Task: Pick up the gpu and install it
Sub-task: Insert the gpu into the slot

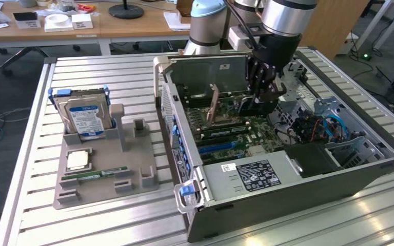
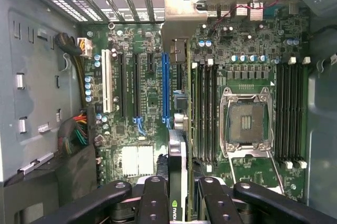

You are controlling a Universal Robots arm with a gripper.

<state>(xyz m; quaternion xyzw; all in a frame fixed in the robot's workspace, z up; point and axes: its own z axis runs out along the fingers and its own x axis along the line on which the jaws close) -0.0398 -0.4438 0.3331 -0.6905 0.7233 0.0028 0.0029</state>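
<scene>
The gpu (image 2: 178, 153) appears edge-on in the wrist view, a slim dark card with a green logo near my grip and a pale metal bracket (image 2: 181, 11) at its far end. My gripper (image 2: 179, 195) is shut on it, one black finger (image 2: 154, 197) on each face. The card hangs over the motherboard (image 2: 137, 103), running along the blue slot (image 2: 166, 87) and close beside it. In the exterior view my gripper (image 1: 264, 92) reaches down into the open computer case (image 1: 286, 179) with the dark gpu (image 1: 255, 106) below the fingers, just above the board.
On the exterior view's left a grey holder tray (image 1: 108, 189) carries a hard drive (image 1: 84, 118), a green memory stick (image 1: 94, 174) and a small silver chip (image 1: 78, 160). Inside the case are a CPU socket (image 2: 247, 121), memory slots (image 2: 289, 108) and cable bundles (image 2: 76, 129).
</scene>
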